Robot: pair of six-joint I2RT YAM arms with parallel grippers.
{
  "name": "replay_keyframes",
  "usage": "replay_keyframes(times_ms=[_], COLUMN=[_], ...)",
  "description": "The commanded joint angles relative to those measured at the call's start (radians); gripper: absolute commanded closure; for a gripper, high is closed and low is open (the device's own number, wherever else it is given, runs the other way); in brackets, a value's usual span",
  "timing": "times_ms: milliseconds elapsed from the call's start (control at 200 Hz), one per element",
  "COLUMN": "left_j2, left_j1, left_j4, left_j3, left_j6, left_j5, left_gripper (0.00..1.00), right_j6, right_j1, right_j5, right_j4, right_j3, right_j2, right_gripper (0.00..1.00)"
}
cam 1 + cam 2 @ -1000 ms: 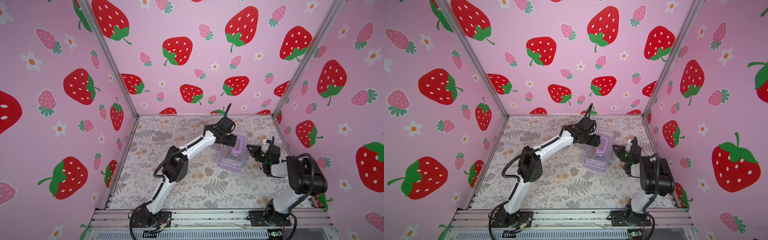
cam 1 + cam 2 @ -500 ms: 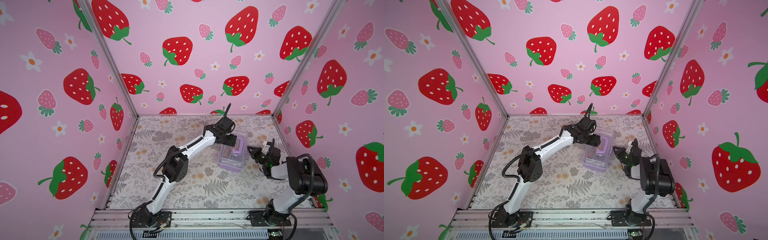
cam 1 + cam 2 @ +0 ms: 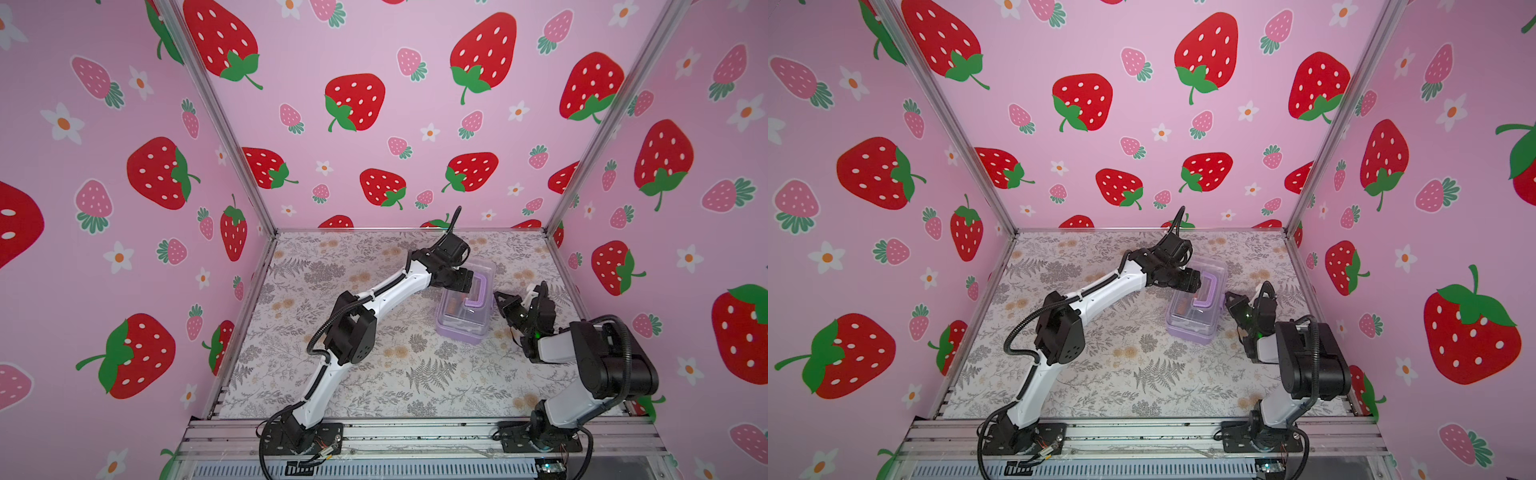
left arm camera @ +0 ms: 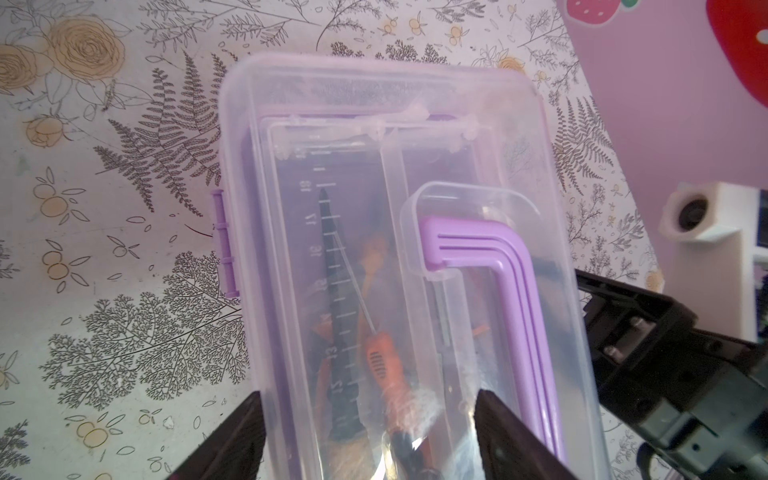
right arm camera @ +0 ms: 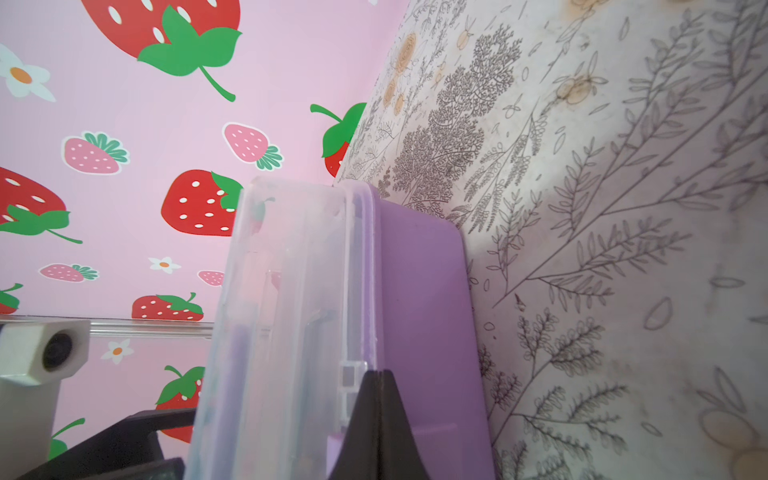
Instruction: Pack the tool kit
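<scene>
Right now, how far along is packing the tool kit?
Done: tools lie inside the tool kit, clear lid down. In hand: left gripper open over the lid, right gripper shut, tip at the side seam. Left: latching, state unclear.

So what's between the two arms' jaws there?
The lilac tool kit, clear lid down, with tools inside. Both top views show it sitting between them.

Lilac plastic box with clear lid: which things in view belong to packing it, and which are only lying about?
Job: lilac plastic box with clear lid, lilac handle, orange-handled screwdriver and dark pointed pliers inside, left tool, right tool.
Not the job: floral table cover, pink strawberry-printed walls.
</scene>
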Motion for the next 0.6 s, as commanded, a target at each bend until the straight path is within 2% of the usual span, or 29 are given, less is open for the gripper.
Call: replay_keyframes(times_ms=[0,345,485,595], left_j2=[0.079,0.078,0.078,0.079], left_j1=[-0.027,-0.025,-0.023,-0.02], left_j4=[-0.019,-0.022,-0.024,-0.022], left_j3=[-0.035,-0.034,-0.041,-0.047], left_j6=[0.006,0.008,0.009,0.007], left_j5=[0.072,0.073,0.071,0.076], left_gripper=[0.21,0.21,0.21,0.21], right_j6=[0.037,0.035,0.022,-0.015], right_j1=[0.092,0.097,0.052,0.001], right_j5=[-0.162,-0.152,-0.191,-0.213], right_j4=[-0.001,0.022,0.013,-0.047], right_j3=[-0.019,-0.044,-0.04,-0.049], right_j2=[0.042,0.059,0.034,-0.042], right_gripper=[1.0,1.0,1.0,1.0])
